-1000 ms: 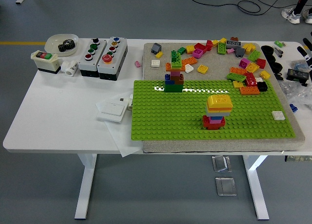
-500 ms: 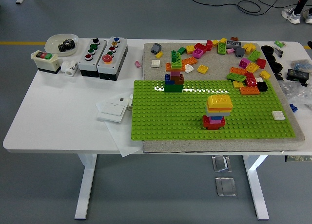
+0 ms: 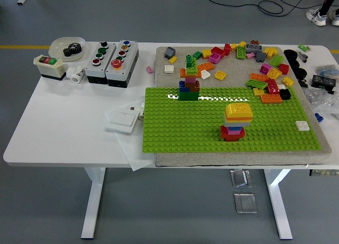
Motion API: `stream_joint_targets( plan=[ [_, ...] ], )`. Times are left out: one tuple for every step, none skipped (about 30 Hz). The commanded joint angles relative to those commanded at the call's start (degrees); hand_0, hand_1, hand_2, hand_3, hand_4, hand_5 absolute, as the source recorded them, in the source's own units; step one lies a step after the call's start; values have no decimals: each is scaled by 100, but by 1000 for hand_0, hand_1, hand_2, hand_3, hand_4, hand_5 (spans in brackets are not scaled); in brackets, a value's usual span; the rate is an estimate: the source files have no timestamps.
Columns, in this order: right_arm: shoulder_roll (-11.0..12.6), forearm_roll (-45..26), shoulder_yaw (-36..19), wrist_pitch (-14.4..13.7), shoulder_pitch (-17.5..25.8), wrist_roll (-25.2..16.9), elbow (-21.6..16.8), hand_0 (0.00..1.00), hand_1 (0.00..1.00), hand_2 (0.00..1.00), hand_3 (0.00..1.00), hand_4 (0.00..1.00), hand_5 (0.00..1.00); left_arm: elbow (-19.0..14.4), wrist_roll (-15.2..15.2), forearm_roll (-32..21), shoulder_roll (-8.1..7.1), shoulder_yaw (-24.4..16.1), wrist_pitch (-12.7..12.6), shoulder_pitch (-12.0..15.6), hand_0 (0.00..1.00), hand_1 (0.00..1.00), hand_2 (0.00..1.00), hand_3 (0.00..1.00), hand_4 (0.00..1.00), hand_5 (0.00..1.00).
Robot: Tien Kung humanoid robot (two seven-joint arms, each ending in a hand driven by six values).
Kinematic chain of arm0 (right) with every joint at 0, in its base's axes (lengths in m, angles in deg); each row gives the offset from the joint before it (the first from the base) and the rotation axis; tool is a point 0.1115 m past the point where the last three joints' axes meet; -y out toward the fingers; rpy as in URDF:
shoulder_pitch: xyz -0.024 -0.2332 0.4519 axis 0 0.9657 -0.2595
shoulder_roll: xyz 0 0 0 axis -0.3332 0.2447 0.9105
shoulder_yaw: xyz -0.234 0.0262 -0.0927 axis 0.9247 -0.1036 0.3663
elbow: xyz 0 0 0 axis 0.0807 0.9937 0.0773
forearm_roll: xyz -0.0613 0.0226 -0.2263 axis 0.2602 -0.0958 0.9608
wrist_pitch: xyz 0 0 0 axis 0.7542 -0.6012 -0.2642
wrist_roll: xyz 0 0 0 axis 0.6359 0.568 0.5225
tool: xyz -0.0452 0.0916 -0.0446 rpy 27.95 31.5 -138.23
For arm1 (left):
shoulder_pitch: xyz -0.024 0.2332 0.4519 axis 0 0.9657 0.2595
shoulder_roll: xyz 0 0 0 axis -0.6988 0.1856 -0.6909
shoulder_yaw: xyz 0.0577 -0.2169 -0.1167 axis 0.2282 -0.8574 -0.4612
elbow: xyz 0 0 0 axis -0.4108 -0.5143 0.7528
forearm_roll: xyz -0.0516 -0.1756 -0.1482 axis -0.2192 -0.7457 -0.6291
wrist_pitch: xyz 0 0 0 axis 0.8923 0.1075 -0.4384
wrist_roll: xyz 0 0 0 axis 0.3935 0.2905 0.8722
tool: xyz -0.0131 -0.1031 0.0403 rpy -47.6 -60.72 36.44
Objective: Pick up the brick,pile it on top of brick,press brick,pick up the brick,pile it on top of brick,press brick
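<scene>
A green studded baseplate (image 3: 175,128) lies on a grey mat on the white table. On its far left part stands a tall brick stack (image 3: 189,80) with green, brown, pink, orange and green layers. Near the middle stands a second stack (image 3: 235,122), red at the bottom with a rounded yellow brick on top. A small white brick (image 3: 302,125) sits on the plate's right side. Several loose coloured bricks (image 3: 253,63) are scattered over the mat behind the plate. Neither of my hands shows in the head view.
At the table's back left are a white bowl (image 3: 67,46) holding dark gears, a switch box (image 3: 48,67) and two push-button boxes (image 3: 112,62). A white wall switch (image 3: 123,120) lies on paper left of the plate. Black parts (image 3: 323,80) lie at the right edge.
</scene>
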Motion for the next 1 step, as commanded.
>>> stream_joint_targets(
  plan=[
    [1, 0, -1, 2, 1, 1, -2, 890, 827, 827, 817, 998, 939, 0, -1, -4, -1, 7, 4, -1, 784, 730, 639, 560, 584, 601]
  ],
)
